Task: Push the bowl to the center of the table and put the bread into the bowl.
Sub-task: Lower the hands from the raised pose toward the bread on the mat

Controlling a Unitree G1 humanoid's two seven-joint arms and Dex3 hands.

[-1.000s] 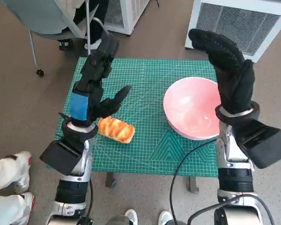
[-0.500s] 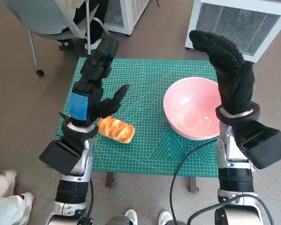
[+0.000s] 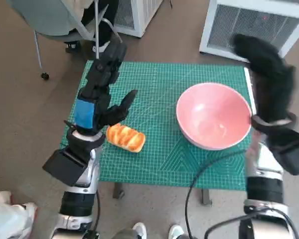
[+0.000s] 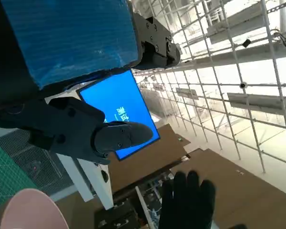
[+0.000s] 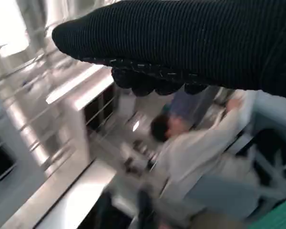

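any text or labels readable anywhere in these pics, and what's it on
Blue screen in the left wrist view: a short line of white characters, too small and turned to read.
Green cutting mat on the table: printed grid lines and diagonal guides; any ruler numbers are too small to read.
Pink round bowl, glazed bread roll, blue tape on the left hand: no text visible.

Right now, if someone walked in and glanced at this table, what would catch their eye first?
Probably the big pink bowl on the right side of the green mat, with the gloved right hand raised beside it. Next, the golden bread near the mat's left edge, just below the blue-taped left hand.
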